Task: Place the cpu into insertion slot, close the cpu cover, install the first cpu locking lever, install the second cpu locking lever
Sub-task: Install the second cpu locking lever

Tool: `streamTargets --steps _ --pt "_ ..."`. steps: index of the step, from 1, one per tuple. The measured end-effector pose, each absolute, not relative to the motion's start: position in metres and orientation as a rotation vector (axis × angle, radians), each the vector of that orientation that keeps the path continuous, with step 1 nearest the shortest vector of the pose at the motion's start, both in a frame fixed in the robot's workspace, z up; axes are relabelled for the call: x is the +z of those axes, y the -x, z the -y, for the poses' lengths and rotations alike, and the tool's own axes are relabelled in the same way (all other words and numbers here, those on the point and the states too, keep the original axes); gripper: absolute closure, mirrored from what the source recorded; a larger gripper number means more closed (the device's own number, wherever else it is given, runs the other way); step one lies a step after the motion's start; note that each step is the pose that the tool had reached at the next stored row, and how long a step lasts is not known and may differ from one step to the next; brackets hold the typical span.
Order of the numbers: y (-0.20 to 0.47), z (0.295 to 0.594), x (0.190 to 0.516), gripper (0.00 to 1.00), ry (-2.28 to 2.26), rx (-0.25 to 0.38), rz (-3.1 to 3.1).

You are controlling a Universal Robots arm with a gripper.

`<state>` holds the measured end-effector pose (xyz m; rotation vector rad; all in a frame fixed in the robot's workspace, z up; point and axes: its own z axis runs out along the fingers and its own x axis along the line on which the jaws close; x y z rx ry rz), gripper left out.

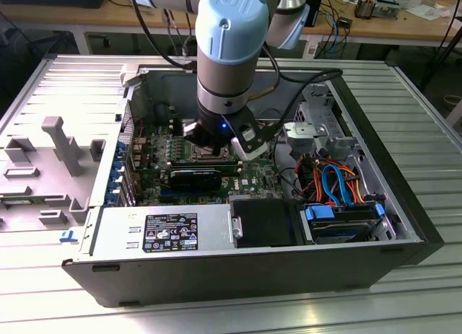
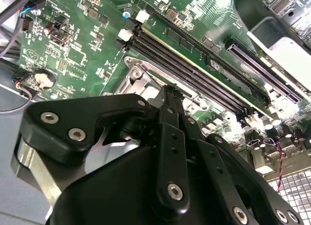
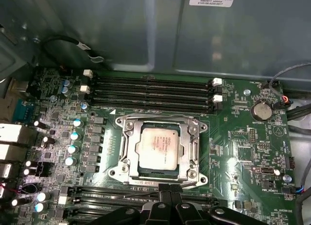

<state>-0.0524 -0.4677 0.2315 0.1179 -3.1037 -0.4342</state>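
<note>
In the first wrist view the cpu [image 3: 158,147] lies flat in the insertion slot [image 3: 116,172], its silver top showing through the square opening of the cpu cover [image 3: 127,152], which is folded down over it. A thin wire locking lever [image 3: 155,119] runs along the socket's far edge. My gripper [image 3: 168,190] is shut, its black tip at the middle of the socket's near edge. The second wrist view shows the fingers [image 2: 167,96] pressed together over the socket frame [image 2: 141,81]. In the exterior view the gripper [image 1: 216,148] reaches down into the open computer case, hiding the socket.
Long black memory slots [image 3: 150,91] flank the socket on both sides. A coin battery [image 3: 261,110] and capacitors [image 3: 73,137] stand nearby, with the case wall [image 3: 146,30] behind. The power supply [image 1: 166,233] and cabled drive cage [image 1: 336,182] fill the case's front. A grey fixture [image 1: 61,143] sits outside.
</note>
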Motion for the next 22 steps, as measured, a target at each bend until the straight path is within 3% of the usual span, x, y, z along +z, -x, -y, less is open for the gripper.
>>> streamTargets --steps 22 --pt "0.0558 0.4688 0.2247 0.89 -0.118 -0.434 3.104"
